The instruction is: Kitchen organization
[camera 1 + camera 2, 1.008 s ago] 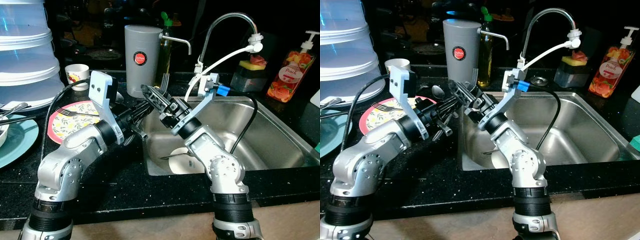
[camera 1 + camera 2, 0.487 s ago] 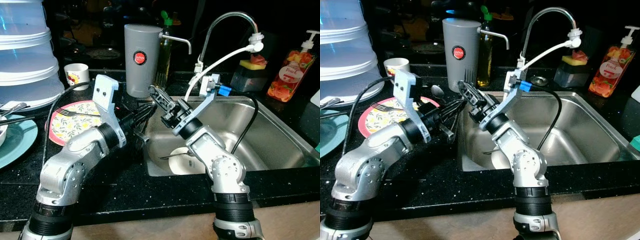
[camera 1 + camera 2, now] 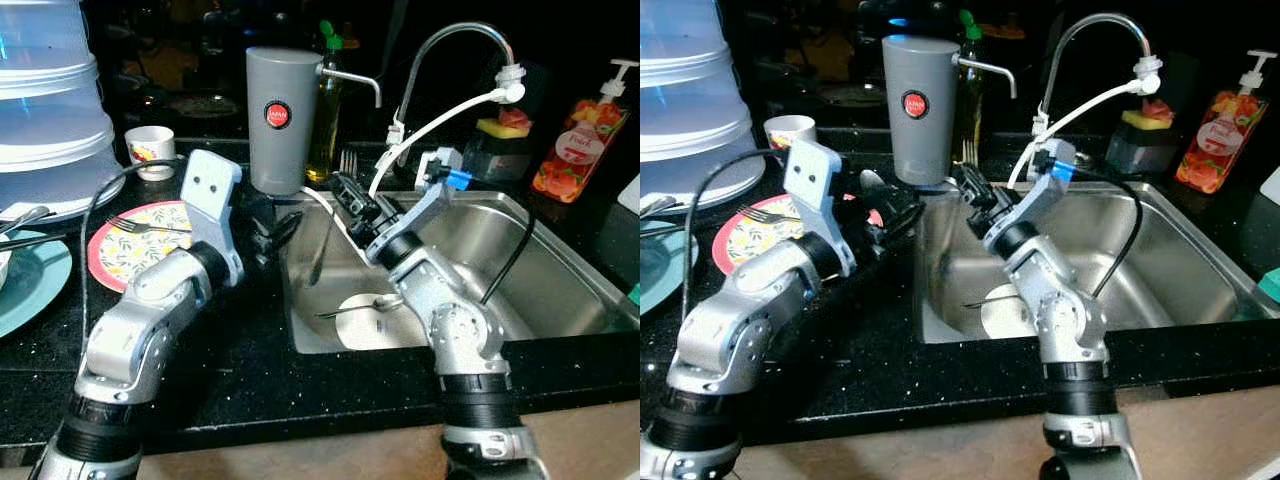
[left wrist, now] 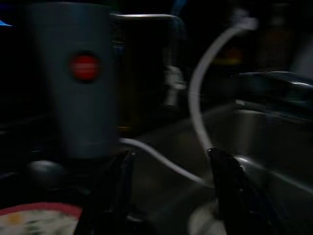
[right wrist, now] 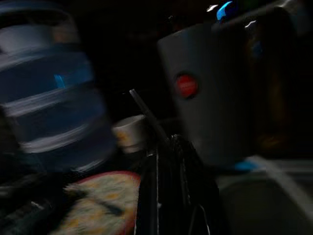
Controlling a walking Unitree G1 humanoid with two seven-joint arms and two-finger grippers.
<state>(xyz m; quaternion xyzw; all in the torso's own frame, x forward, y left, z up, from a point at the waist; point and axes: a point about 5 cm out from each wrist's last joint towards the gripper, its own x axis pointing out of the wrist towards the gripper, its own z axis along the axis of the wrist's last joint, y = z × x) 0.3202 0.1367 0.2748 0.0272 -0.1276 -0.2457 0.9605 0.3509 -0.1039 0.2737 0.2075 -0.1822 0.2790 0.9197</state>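
Right claw (image 3: 350,190) above steel sink (image 3: 560,270)

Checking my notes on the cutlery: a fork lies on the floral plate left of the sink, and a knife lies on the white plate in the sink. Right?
Not quite: in the left eye view the white plate in the sink holds a spoon, not a knife. The fork on the floral plate is right.

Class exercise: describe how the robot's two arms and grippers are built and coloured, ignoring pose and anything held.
Both arms are silver metal segments with black ribbed joints. The left gripper and right gripper have long black fingers. Each wrist carries a pale grey camera bracket; the right one has a blue connector. A black cable loops along each arm.
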